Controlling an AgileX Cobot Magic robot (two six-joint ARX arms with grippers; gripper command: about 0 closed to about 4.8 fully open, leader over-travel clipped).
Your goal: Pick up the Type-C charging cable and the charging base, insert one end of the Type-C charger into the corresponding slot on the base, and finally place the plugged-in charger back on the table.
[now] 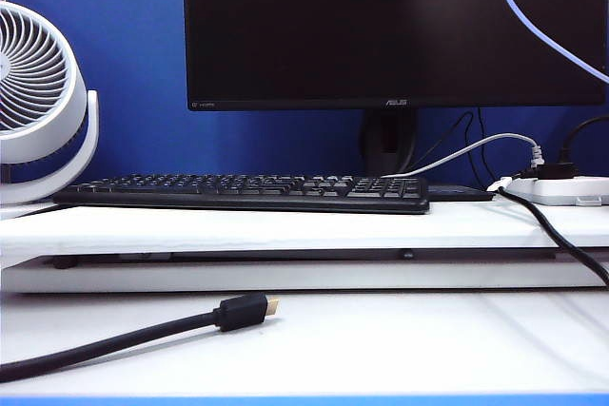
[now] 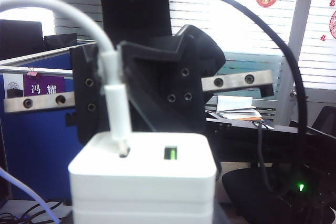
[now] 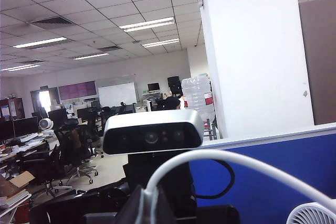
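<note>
Up in the air, well above the white flat worktop (image 1: 381,339), the small white rectangular plastic charging base (image 2: 143,179) sits close in front of the left wrist camera, evidently gripped by the left end effector, though its fingers are hidden below the block. Over it, in the left wrist view, hangs the right end effector (image 2: 110,85), black fingers pressed together and pinching the thin white Type-C charging cable (image 2: 116,114) just behind its plug. The plug tip stands in the dark slot on the base's upper face, beside the green port; how deep it has gone I cannot tell. From the right wrist, the cable (image 3: 236,163) arcs away over the blue partition. My read: the base is light, rigid and smooth-sided, so it could slip unless held across its flat flanks; the cable is soft and floppy, stiff only at the plug, which is exactly where to grip for pushing. Counting now: one charging base, one thin white cable, two end effectors. On the worktop, one thick black cable with a gold-tipped plug (image 1: 243,312), one black keyboard (image 1: 247,192), one dark monitor (image 1: 381,26), one white fan (image 1: 38,92), one white power strip (image 1: 561,189).
</note>
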